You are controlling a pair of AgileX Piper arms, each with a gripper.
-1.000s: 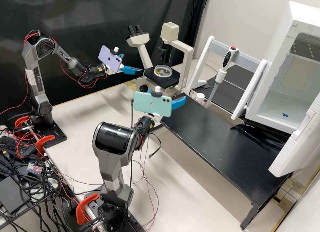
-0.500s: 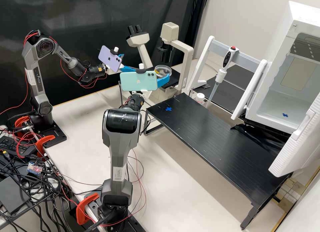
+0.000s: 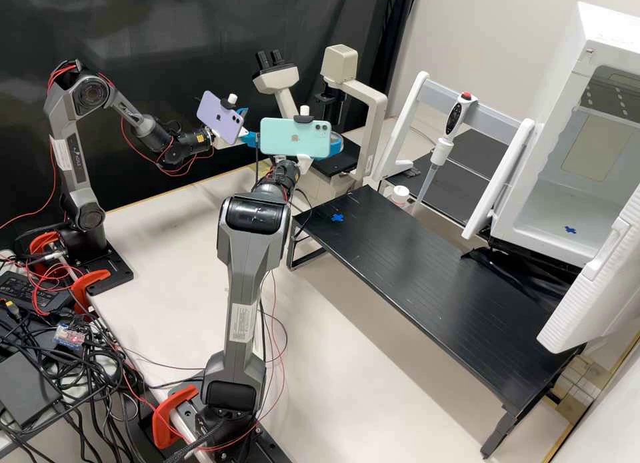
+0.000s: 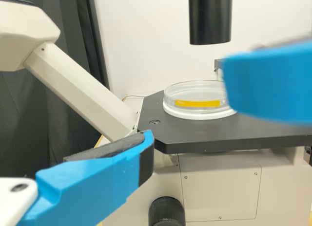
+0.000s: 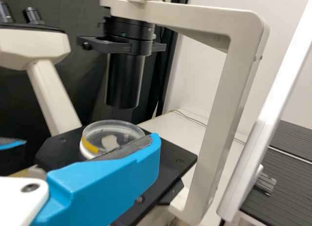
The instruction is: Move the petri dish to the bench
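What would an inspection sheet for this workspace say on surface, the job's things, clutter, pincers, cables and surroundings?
Surface: black bench, blue cross near one end.
Job's things: petri dish on microscope stage, not yet on the bench.
Clutter: power adapter among cables.
Pincers: left pincer open; right pincer near the dish, open and empty.
Cables: black cables tangled near the arm bases; red wires trail from arms.
Surroundings: pipette on white frame; white cabinet, door open; dark curtain.
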